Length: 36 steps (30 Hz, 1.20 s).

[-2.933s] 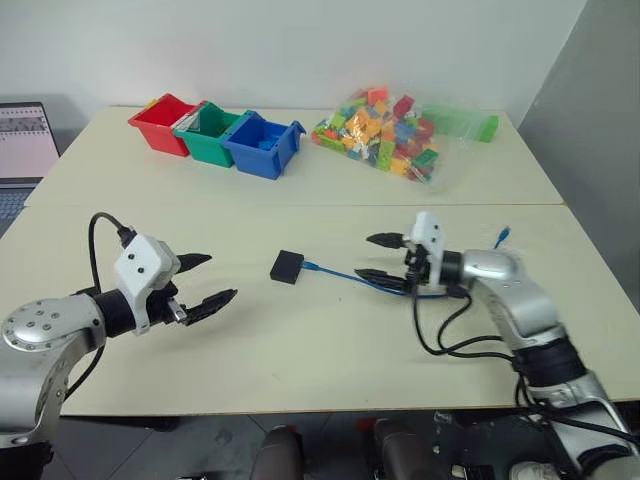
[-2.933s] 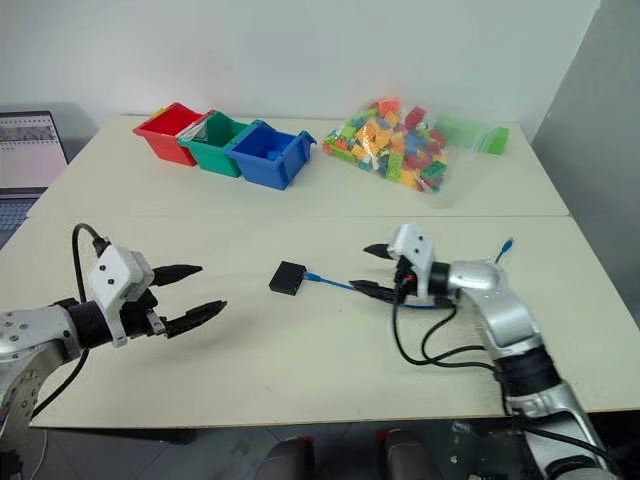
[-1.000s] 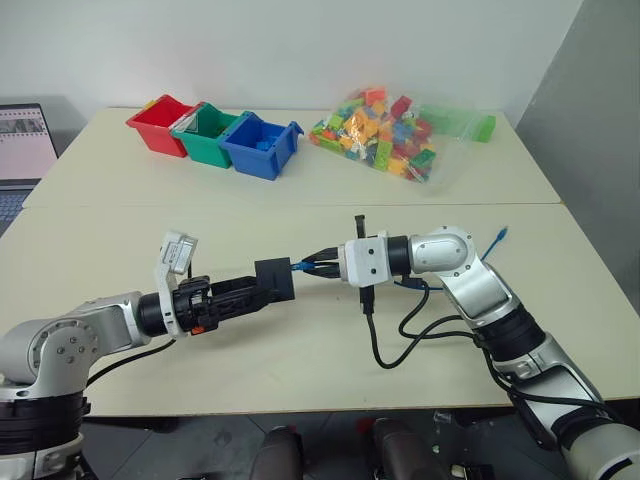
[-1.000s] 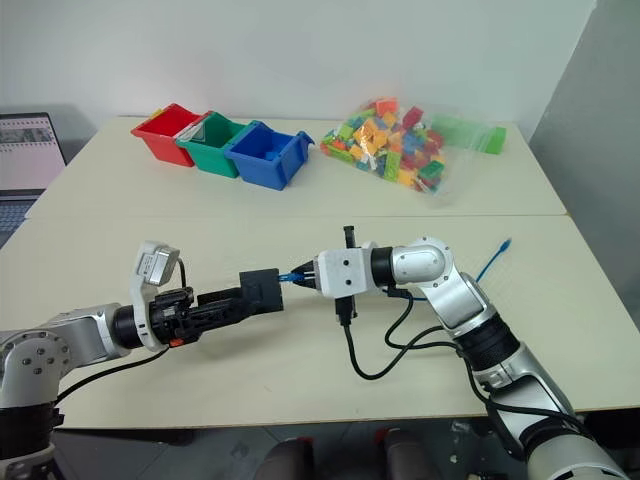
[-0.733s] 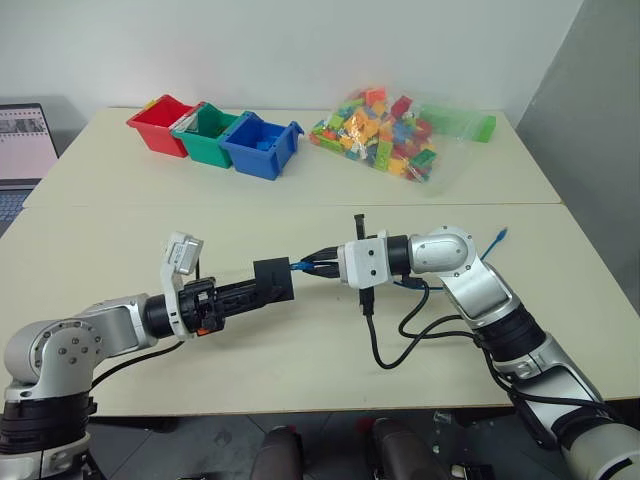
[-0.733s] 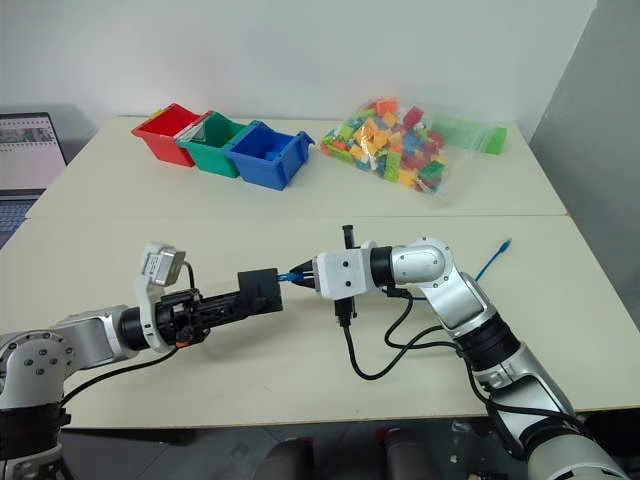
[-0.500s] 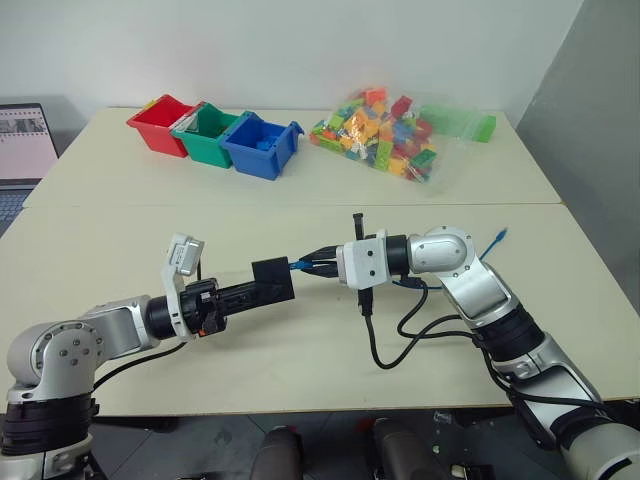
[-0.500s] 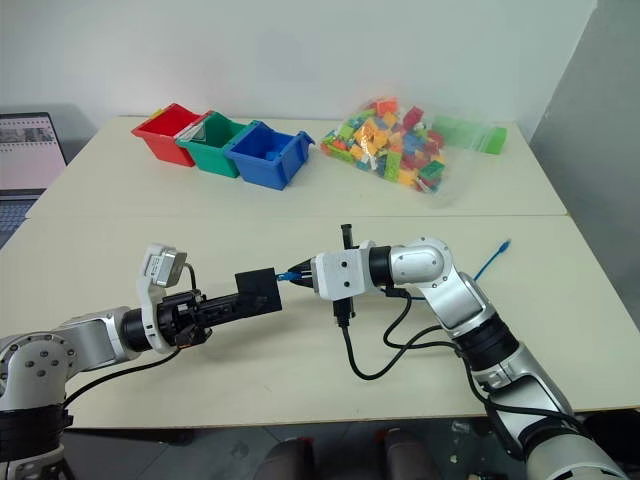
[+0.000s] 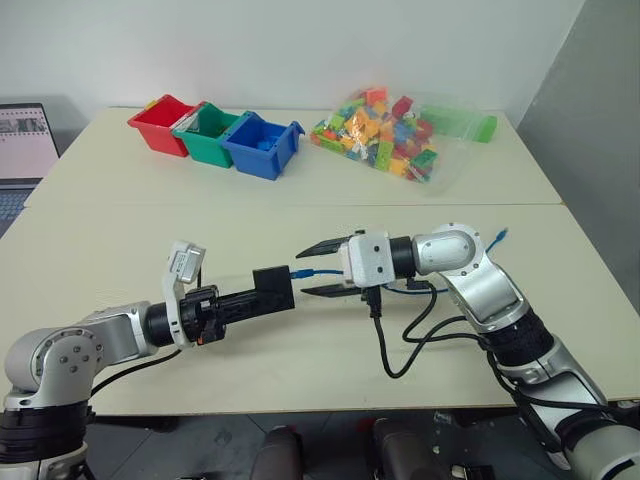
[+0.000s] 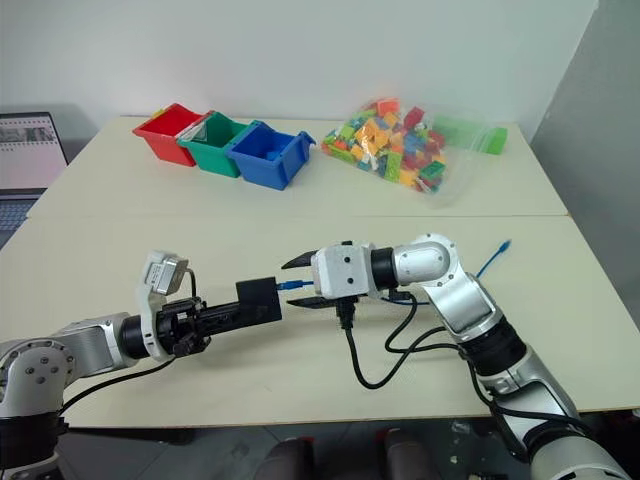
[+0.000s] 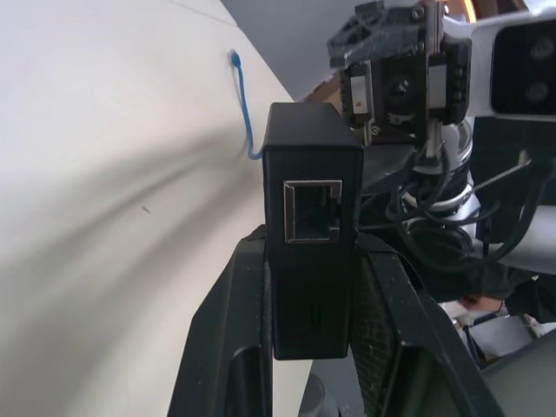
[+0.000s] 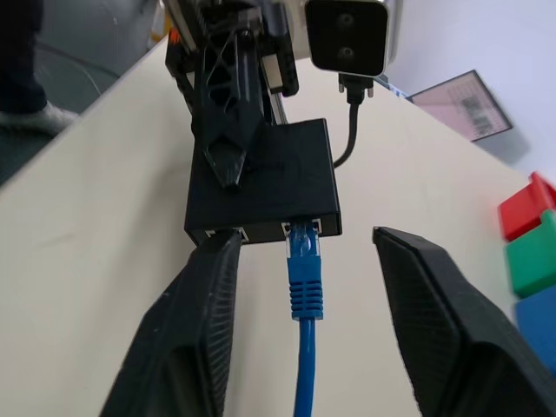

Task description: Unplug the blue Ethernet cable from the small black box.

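Centre frame, above the table (image 9: 300, 190): small black box (image 9: 272, 287) clenched in left gripper (image 9: 262, 297); blue Ethernet cable (image 12: 304, 295) plugged in, between spread fingers of released right gripper (image 9: 318, 270). Upper left: red bin (image 9: 160, 122), green bin (image 9: 207, 133), blue bin (image 9: 260, 146); contents unclear.

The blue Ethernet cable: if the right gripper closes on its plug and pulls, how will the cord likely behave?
The blue Ethernet cable is thin and curves loosely over the table, so it probably trails limply. Its plug looks rigid and should take a pinch. It sits in the small black box, which the left gripper clamps, so the box likely holds steady.
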Available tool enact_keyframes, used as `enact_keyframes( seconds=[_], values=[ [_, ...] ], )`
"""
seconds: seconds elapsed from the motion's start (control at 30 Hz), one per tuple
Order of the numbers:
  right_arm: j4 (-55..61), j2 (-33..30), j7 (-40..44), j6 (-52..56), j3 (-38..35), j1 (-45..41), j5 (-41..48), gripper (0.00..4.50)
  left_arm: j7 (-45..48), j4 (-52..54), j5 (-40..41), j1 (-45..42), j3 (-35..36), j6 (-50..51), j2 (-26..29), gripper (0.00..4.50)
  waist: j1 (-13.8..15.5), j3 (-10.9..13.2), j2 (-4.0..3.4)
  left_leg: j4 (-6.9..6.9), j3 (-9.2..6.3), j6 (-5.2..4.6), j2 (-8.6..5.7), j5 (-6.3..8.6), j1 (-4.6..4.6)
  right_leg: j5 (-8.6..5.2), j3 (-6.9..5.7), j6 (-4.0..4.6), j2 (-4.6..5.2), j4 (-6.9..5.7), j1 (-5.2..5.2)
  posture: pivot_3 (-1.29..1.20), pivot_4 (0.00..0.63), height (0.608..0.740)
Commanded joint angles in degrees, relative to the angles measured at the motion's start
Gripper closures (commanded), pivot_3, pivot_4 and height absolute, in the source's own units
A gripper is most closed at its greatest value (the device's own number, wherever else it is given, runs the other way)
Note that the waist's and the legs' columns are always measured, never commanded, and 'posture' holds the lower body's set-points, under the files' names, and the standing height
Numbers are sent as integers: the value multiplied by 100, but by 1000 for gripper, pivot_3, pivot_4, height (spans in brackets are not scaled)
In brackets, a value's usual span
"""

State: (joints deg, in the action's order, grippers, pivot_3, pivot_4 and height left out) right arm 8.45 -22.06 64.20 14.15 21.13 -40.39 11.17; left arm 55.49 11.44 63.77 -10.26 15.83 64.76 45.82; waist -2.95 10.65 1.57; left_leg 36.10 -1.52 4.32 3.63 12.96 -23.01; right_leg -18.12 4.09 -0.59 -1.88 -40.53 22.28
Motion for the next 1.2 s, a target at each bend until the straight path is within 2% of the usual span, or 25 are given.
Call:
enact_keyframes(
  seconds=[0.03, 0.23, 0.53, 0.93, 1.03, 1.2],
  values=[
    [518, 39, -152, 2058, -607, 158, 1438, 1370, 430, 265, -205, 31, -104, -291, 226, 3717, 5, 0, 0, -1, 0, 0, 0, 0, 0, 0, 0, 0, 0, 0, 0, 0, 150, 740],
    [487, 463, -806, 3707, -1114, 414, 2553, 1370, 776, 269, -380, 34, -198, -535, 282, 3717, -12, 1, -1, -3, 1, -1, 2, 0, 1, -5, 1, 3, 0, 0, 2, 0, 150, 740],
    [265, 733, -984, 4175, -1149, 487, 3051, 1370, 960, 296, -383, 46, -205, -508, 364, 3717, -29, 1, -1, -4, 4, -2, 1, 1, 0, -21, 1, -22, -4, 3, 4, 0, 150, 740],
    [-116, 789, -1042, 4302, -1172, 360, 3172, 1370, 1025, 390, -419, 97, -253, -558, 384, 3717, -31, 1, -2, -6, 4, -2, 1, 1, -2, -22, 1, -23, -6, 8, 4, 0, 150, 740],
    [-156, 785, -1036, 4344, -1165, 323, 3203, 1838, 1043, 413, -451, 104, -288, -588, 391, 3717, -31, 1, -2, -6, 4, -2, 1, 1, -2, -22, 1, -23, -6, 9, 4, 0, 150, 740],
    [-110, 730, -974, 4303, -1066, 316, 3131, 2977, 1023, 400, -444, 82, -279, -611, 344, 3717, -31, 1, -2, -7, 4, -2, 1, 1, -2, -22, 1, -24, -6, 10, 4, 0, 150, 740]
  ],
)
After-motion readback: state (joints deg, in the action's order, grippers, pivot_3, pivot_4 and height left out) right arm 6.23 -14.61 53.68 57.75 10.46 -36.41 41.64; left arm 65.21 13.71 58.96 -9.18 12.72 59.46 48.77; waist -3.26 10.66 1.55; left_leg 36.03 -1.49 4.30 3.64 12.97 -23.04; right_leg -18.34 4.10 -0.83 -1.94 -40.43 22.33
